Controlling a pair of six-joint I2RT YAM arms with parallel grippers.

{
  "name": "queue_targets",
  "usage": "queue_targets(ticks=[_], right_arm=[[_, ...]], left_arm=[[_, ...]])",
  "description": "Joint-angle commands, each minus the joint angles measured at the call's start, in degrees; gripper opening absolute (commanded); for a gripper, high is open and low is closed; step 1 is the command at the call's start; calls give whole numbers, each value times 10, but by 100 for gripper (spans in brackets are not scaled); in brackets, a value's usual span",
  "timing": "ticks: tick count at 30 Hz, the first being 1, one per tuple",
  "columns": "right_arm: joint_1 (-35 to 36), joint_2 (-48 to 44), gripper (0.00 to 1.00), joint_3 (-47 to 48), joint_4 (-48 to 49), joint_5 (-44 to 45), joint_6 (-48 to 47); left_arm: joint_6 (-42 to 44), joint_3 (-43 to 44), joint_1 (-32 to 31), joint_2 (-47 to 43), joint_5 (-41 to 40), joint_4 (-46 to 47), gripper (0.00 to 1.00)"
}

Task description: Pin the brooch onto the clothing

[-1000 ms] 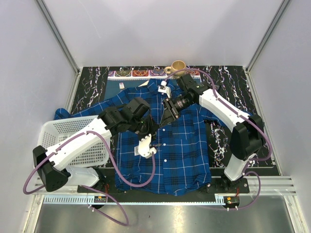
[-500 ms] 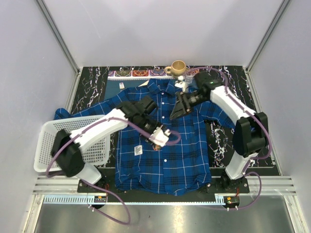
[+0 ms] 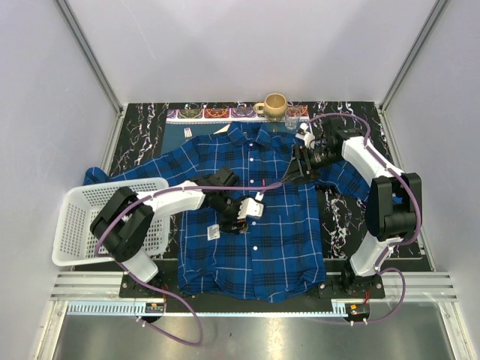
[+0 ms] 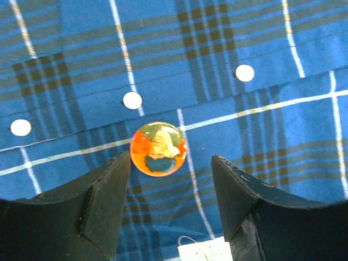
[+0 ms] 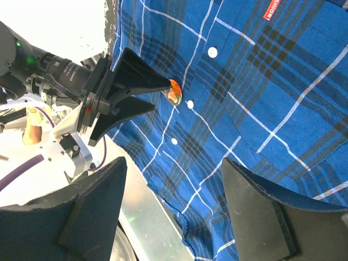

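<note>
The brooch [image 4: 158, 148] was spotted mid-frame on the plaid shirt [image 4: 261, 65], beside the button row, ungripped. The left gripper [image 4: 171, 174] was spread wide just behind it, and the right gripper [image 5: 175, 185] was wide too, empty. Placement was judged done, with a clean lift-off called for next.

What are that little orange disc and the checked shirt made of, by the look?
The brooch looks glossy, perhaps enamel or coated plastic: it shows bright reflections. The shirt looks like soft matt woven cloth: plaid pattern, stitched seams.
</note>
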Motion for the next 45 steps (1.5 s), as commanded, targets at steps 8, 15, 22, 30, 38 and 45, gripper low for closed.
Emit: queue_targets(ticks=[8,15,22,30,38,45], right_arm=[[-1,-36,76,-10,-3,-20,-12],[-4,-35,76,-13,-5,-28,-13],[-4,-26,75,-10,0,-37,-11],[-4,-25,75,-10,0,-38,-9],[-4,-25,75,-10,-2,-39,-15],[-4,-25,75,-11,-3,-41,-17]], left_arm=[[8,-12,-45,1,-74,110,65],[32,0,-56,-17,-107,45,66],[57,4,-57,-7,-131,14,65],[58,32,-60,22,-127,13,64],[77,45,-67,40,-119,-12,61],[80,63,-70,60,-127,-28,50]])
